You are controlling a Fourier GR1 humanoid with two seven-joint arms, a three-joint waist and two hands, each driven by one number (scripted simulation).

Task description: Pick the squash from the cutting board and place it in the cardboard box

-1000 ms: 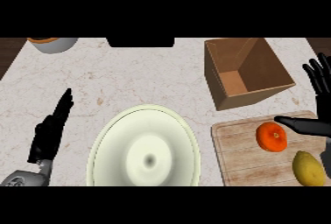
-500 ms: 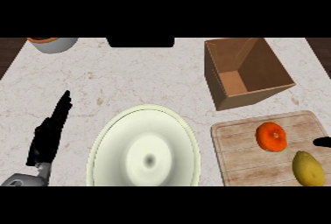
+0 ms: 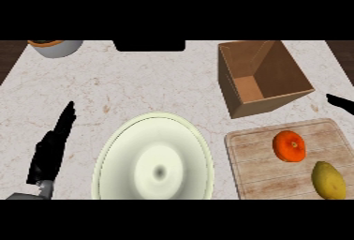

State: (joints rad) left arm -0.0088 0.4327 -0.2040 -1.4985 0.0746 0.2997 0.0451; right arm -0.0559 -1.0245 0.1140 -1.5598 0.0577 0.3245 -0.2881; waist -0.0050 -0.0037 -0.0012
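The yellow-green squash [image 3: 328, 180] lies on the wooden cutting board [image 3: 254, 164] at the lower right, near its right edge. A round orange fruit [image 3: 290, 146] lies beside it, closer to the board's middle. The open cardboard box [image 3: 263, 77] stands just behind the board, with nothing visible inside. Only a black sliver of my right hand [image 3: 340, 103] shows at the right edge, level with the box's front and apart from the squash. At the far left my left hand [image 3: 51, 151] rests open, fingers straight and pointing away.
A large pale plate [image 3: 153, 164] fills the middle front of the marble counter. A grey bowl [image 3: 56, 47] with something orange in it stands at the back left. A black object [image 3: 150, 45] sits at the back edge.
My right hand has drawn back from over the board's right side to the right edge, so both fruits now show uncovered. The left hand has barely shifted.
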